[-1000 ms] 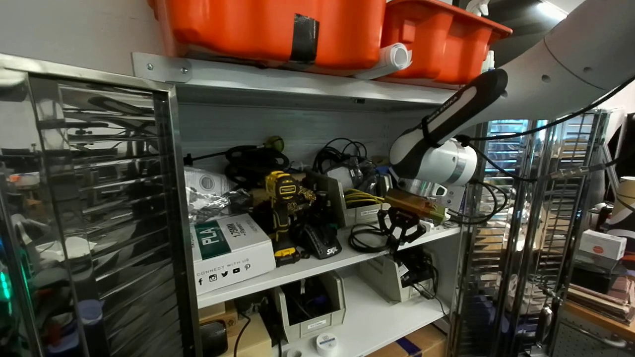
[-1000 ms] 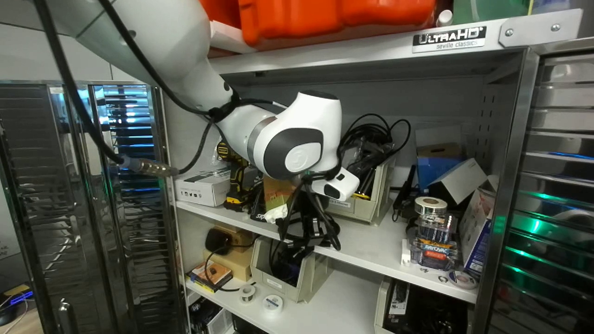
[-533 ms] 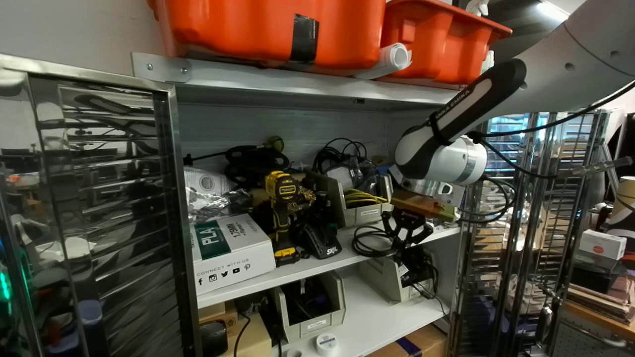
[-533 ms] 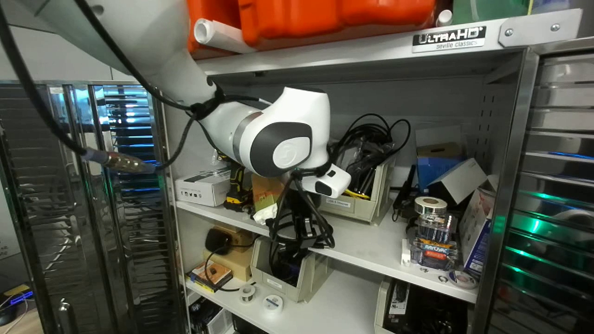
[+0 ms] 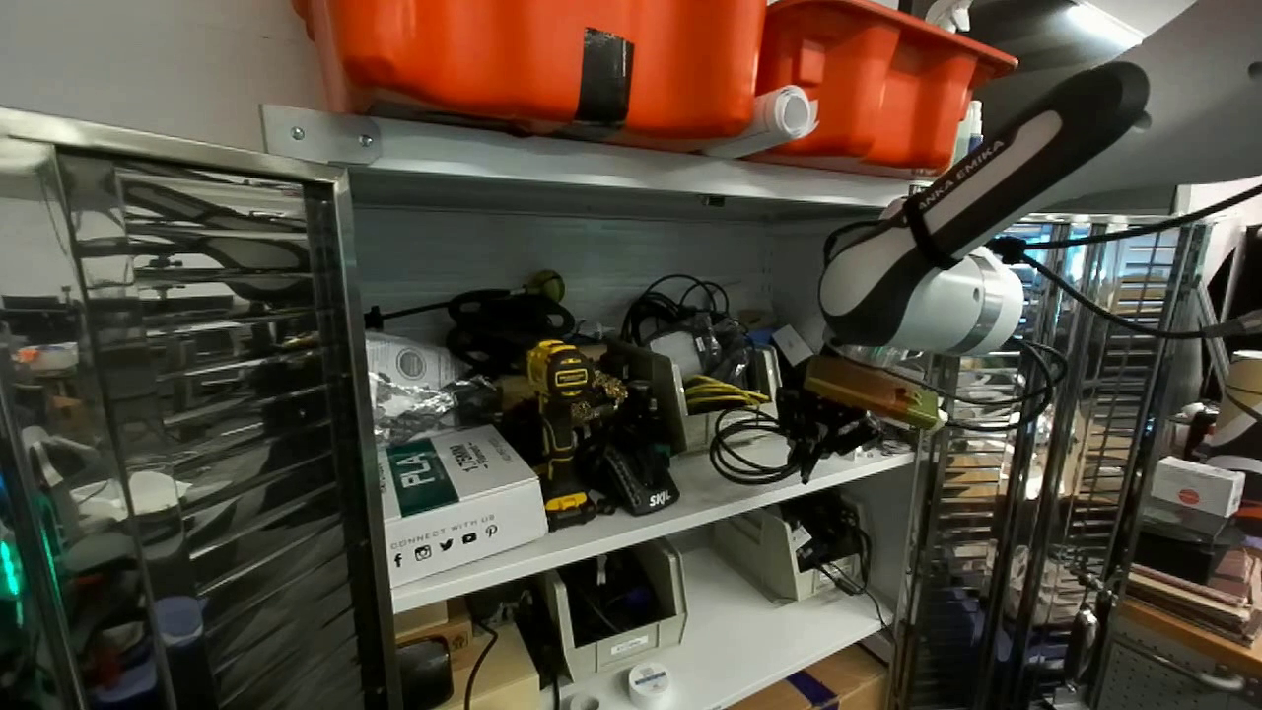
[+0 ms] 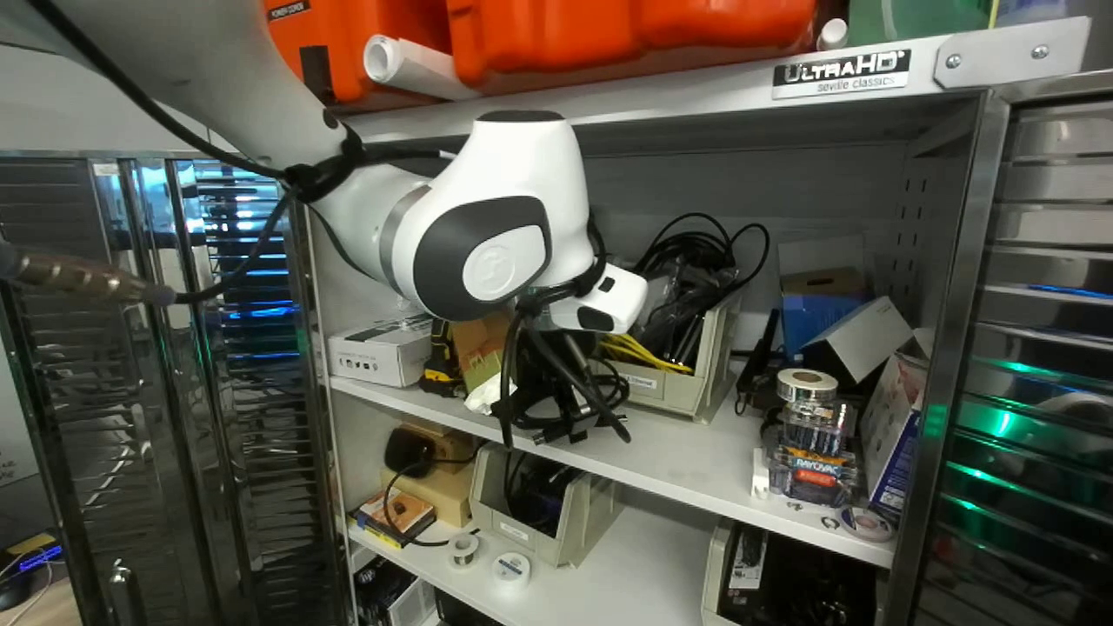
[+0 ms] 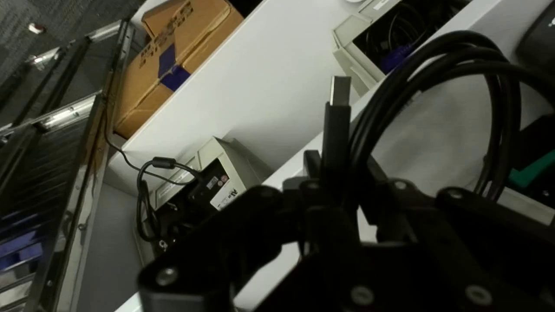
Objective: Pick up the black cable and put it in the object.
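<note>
The black cable is a coiled loop with a USB plug; in the wrist view its coil [image 7: 373, 117] rises from my gripper [image 7: 344, 173], beside the upright plug [image 7: 337, 125]. The jaws are closed on the cable. In an exterior view the gripper [image 5: 804, 463] holds the coil [image 5: 759, 480] in front of the middle shelf's front edge. The grey bin [image 5: 705, 430] with yellow cables stands behind it on that shelf. The same bin also shows in an exterior view [image 6: 669, 391]. The gripper [image 6: 565, 422] is partly hidden there by hanging arm cables.
A yellow-black drill [image 5: 562, 424] and a white PLA box [image 5: 463, 503] stand on the middle shelf. Lower grey bins [image 5: 626, 646] [image 5: 769, 552] stand below. A battery pack [image 6: 813, 469] stands beside boxes. Metal doors [image 5: 227, 424] flank the cabinet; orange tubs [image 5: 473, 59] sit on top.
The arm has drawn back and tilted, moving right in an exterior view and left in an exterior view. The cable coil has risen with the gripper, which stays shut on it.
</note>
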Robot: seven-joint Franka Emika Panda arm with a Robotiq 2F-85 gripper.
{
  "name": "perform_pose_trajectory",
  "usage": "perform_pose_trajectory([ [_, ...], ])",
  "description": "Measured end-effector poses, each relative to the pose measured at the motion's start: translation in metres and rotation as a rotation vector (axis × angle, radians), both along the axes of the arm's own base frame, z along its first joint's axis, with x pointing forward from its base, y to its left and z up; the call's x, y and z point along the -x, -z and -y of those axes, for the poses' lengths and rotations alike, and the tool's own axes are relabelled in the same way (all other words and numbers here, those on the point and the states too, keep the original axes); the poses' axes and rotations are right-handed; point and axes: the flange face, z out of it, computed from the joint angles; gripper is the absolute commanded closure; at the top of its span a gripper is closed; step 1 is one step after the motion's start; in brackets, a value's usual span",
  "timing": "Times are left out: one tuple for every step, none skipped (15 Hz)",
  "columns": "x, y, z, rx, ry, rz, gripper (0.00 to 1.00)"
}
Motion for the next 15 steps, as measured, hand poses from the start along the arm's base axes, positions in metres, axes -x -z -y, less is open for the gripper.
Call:
perform_pose_trajectory([
  [0.002,-0.004,0.000,0.009,-0.007,0.026,0.95],
  [0.002,-0.008,-0.001,0.019,-0.014,0.052,0.95],
  [0.002,-0.012,-0.002,0.028,-0.020,0.077,0.95],
  [0.001,-0.016,-0.002,0.034,-0.025,0.097,0.95],
  [-0.001,-0.019,-0.003,0.038,-0.028,0.112,0.95],
  [-0.002,-0.023,-0.004,0.040,-0.029,0.127,0.95],
  [-0.004,-0.028,-0.005,0.043,-0.029,0.143,0.95],
  [-0.007,-0.033,-0.005,0.046,-0.028,0.161,0.95],
  [-0.010,-0.040,-0.005,0.049,-0.027,0.177,0.95],
  [-0.013,-0.048,-0.004,0.052,-0.026,0.198,0.95],
  [-0.017,-0.056,-0.003,0.055,-0.023,0.220,0.95],
  [-0.021,-0.064,-0.001,0.058,-0.020,0.240,0.95],
  [-0.026,-0.072,0.001,0.062,-0.016,0.263,0.95],
  [-0.031,-0.079,0.002,0.063,-0.009,0.286,0.95],
  [-0.036,-0.085,0.004,0.063,-0.004,0.304,0.95],
])
